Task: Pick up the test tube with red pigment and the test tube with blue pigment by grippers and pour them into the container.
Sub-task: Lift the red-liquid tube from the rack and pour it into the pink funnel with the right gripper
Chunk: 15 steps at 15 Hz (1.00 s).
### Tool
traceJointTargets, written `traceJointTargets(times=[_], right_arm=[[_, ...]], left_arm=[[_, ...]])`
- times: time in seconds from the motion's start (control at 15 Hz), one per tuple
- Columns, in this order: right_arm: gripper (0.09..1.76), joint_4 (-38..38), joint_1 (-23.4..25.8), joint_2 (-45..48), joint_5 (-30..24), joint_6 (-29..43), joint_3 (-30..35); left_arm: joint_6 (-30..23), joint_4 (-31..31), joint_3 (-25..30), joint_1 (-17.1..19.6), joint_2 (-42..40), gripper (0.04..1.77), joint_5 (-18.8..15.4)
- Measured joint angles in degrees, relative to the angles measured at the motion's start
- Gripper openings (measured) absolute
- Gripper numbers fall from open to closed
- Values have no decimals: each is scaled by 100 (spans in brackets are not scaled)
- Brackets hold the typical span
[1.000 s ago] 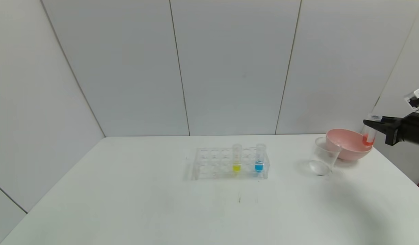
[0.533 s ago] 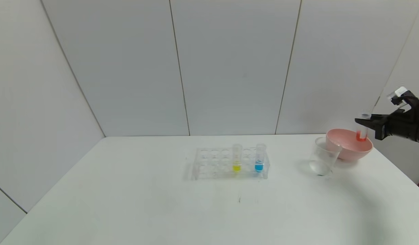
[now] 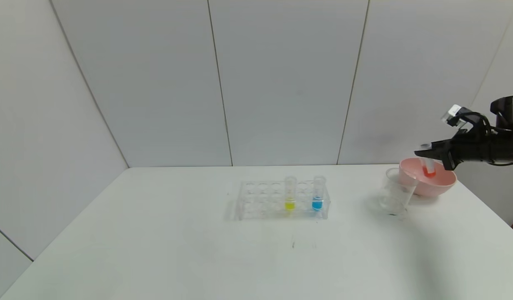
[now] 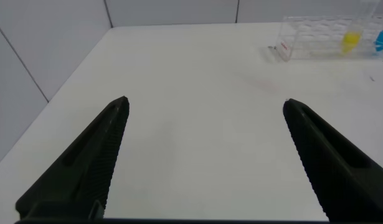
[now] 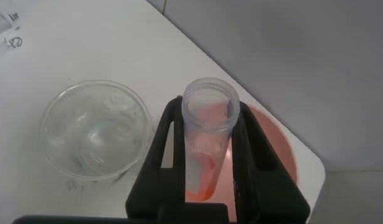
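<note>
My right gripper (image 3: 432, 155) is shut on the test tube with red pigment (image 3: 427, 163), held tilted above the pink bowl (image 3: 441, 183), its mouth leaning toward the clear cup. In the right wrist view the tube (image 5: 207, 143) sits between the fingers (image 5: 163, 155), with the clear container (image 5: 91, 137) beside it. The container (image 3: 396, 196) stands on the table against the bowl. The test tube with blue pigment (image 3: 318, 193) stands upright in the clear rack (image 3: 256, 200). My left gripper (image 4: 203, 124) is open and empty over bare table, out of the head view.
A tube with yellow liquid (image 3: 290, 193) stands in the rack beside the blue one; both also show far off in the left wrist view (image 4: 350, 40). The white table (image 3: 156, 250) ends just right of the bowl. Grey wall panels stand behind.
My right gripper has moved left and slightly down with the red tube, from beyond the bowl's right side to above the bowl, and the tube has tilted toward the cup.
</note>
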<state>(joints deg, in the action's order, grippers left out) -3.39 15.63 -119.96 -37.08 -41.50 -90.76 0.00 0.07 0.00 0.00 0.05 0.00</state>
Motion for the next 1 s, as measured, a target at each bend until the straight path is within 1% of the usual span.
traceJointTargets(times=[0.07,0.2,0.33,0.6,0.73,1.0], right_arm=[[49,-274,-28,-6,118,-350,-160],[49,-813,-37,-30,172,-965,-485],[49,-1626,-17,-63,178,-1548,-916],[49,-3309,-9,-99,183,-2408,-1743],[49,-3955,-9,-149,328,-2825,-2137],[49,-4117,-157,-201,846,-2939,-2336]], left_arm=[[0,-2,0,0,0,176,0],[0,0,0,0,0,176,0],[0,-2,0,0,0,176,0],[0,-2,0,0,0,176,0],[0,-2,0,0,0,176,0],[0,-2,0,0,0,176,0]])
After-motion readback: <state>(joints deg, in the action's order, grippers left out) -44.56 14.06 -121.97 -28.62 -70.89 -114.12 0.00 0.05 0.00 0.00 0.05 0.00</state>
